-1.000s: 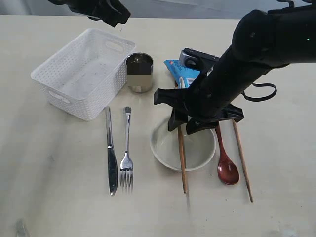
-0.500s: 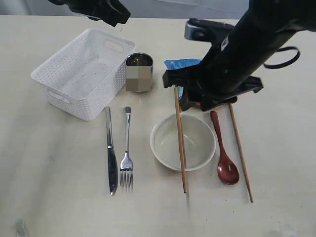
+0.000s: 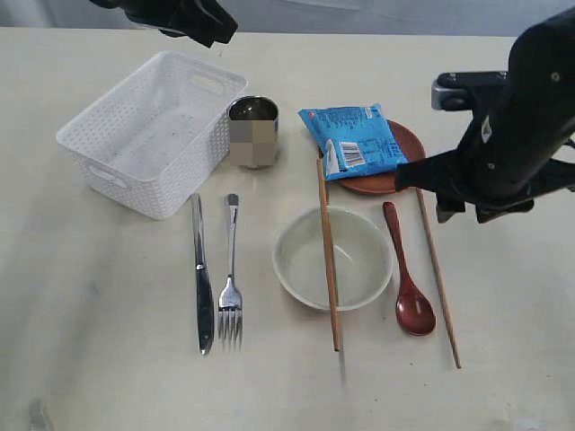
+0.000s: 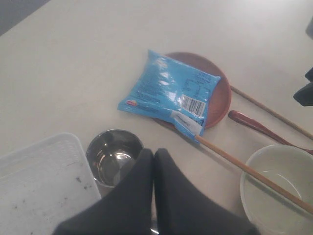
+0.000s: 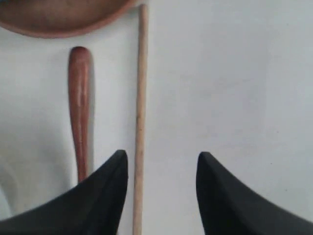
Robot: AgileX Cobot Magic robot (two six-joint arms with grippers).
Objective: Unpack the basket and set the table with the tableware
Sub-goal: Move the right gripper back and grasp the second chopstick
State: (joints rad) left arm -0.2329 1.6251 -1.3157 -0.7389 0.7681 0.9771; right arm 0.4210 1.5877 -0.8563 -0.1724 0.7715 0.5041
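The white basket stands empty at the back left. Beside it is the steel cup, and in front lie the knife and fork. One chopstick lies across the cream bowl. The dark red spoon and the second chopstick lie to its right. My right gripper hovers open over that chopstick, which lies close to one finger. My left gripper is shut and empty, held high near the cup.
A blue snack packet lies on the reddish-brown plate behind the bowl. In the right wrist view the spoon handle and the plate rim show beside the chopstick.
My right arm has swung from over the bowl to the right, uncovering the packet and plate. The chopstick stays across the bowl. The left arm has not moved.
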